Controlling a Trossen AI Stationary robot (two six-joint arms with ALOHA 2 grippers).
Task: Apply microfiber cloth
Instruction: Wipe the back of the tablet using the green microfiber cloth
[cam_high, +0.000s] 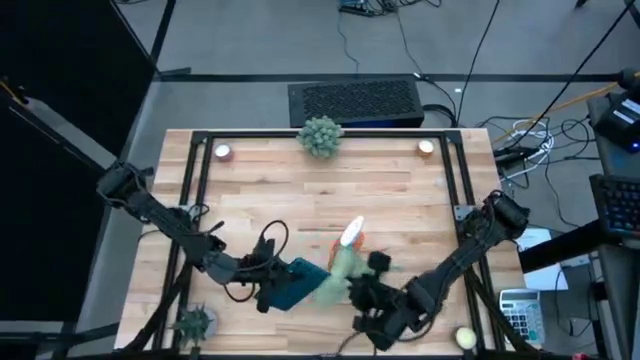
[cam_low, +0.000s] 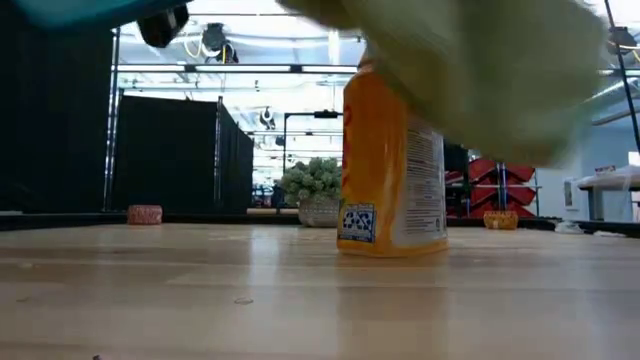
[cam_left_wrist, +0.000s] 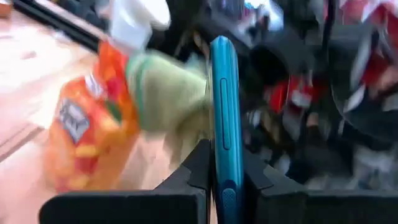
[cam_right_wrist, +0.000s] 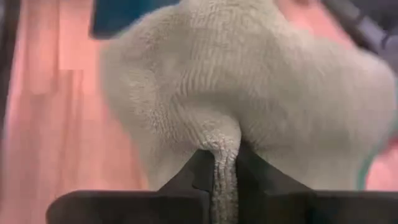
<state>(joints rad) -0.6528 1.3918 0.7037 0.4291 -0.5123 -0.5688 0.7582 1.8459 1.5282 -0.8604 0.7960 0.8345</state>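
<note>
Pinched microfiber cloth (cam_right_wrist: 249, 106) fills right claw (cam_right_wrist: 225, 163).

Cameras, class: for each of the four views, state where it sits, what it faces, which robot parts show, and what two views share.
High view: overhead, straight down on the table; both arms show.
Low view: at table-top height, level across to the spray bottle; no arm clearly shows.
Left wrist view: on the left arm, past the left tool clamping the tablet.
Right wrist view: on the right arm, past the right tool pinching the microfiber cloth.
Shared: all four show the cloth.
</note>
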